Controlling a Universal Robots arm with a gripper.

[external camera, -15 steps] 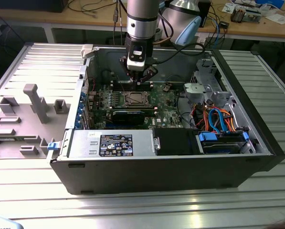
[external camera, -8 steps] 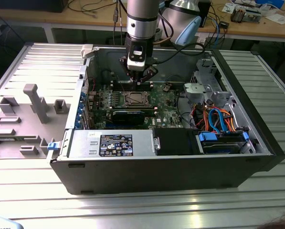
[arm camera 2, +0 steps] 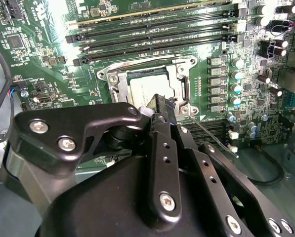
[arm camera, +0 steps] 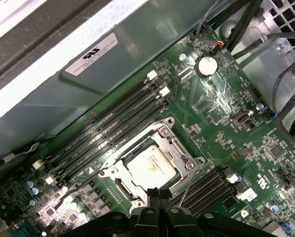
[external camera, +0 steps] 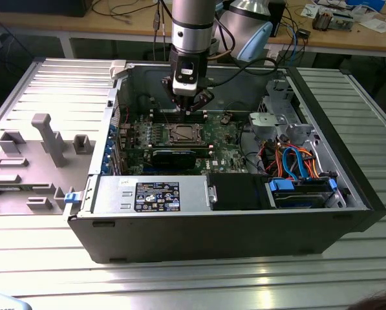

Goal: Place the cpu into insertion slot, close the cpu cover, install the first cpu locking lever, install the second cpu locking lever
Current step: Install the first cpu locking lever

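Observation:
The cpu (arm camera: 152,165) lies flat in the insertion slot (external camera: 182,134) on the green motherboard; its pale metal face also shows in the second wrist view (arm camera 2: 146,88). The silver cpu cover (arm camera: 181,149) lies down around it as a frame (arm camera 2: 183,83). A thin locking lever (arm camera: 190,185) sticks out from one corner of the socket, unlatched (arm camera 2: 214,138). Another thin lever (arm camera: 80,183) runs along the opposite side. My gripper (arm camera: 159,196) hangs just above the socket's edge, beside the first lever, its fingers shut together with nothing between them; it also shows in the exterior view (external camera: 188,108).
Long black memory slots (arm camera: 112,123) run beside the socket. The case wall (arm camera: 103,64) rises behind them. Cables and a drive cage (external camera: 296,161) fill the exterior view's right of the open case. Grey plastic fixtures (external camera: 47,139) stand on the table at its left.

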